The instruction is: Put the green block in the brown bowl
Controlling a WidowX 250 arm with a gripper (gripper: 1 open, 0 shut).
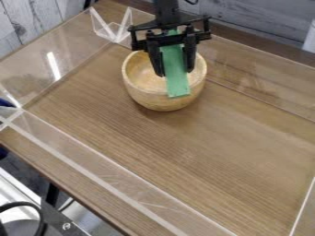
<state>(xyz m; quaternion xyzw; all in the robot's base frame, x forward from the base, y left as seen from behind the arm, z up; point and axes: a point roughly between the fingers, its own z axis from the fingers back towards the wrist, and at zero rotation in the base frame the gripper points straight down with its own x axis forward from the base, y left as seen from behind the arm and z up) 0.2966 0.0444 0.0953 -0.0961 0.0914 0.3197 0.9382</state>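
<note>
The brown bowl [147,88] is a round light-tan wooden bowl standing on the table toward the back, left of centre. The green block [182,76] hangs nearly upright in my gripper [175,57], whose black fingers are shut on its upper part. Its lower end dips over the bowl's right side, at about the rim. The gripper points steeply down, right above the bowl's right half. The block's top end is hidden between the fingers.
The wooden table [185,157] is fenced by low clear acrylic walls [74,152] along its edges. A clear bracket [109,28] stands at the back left corner, close behind the bowl. A pale wall runs behind the table.
</note>
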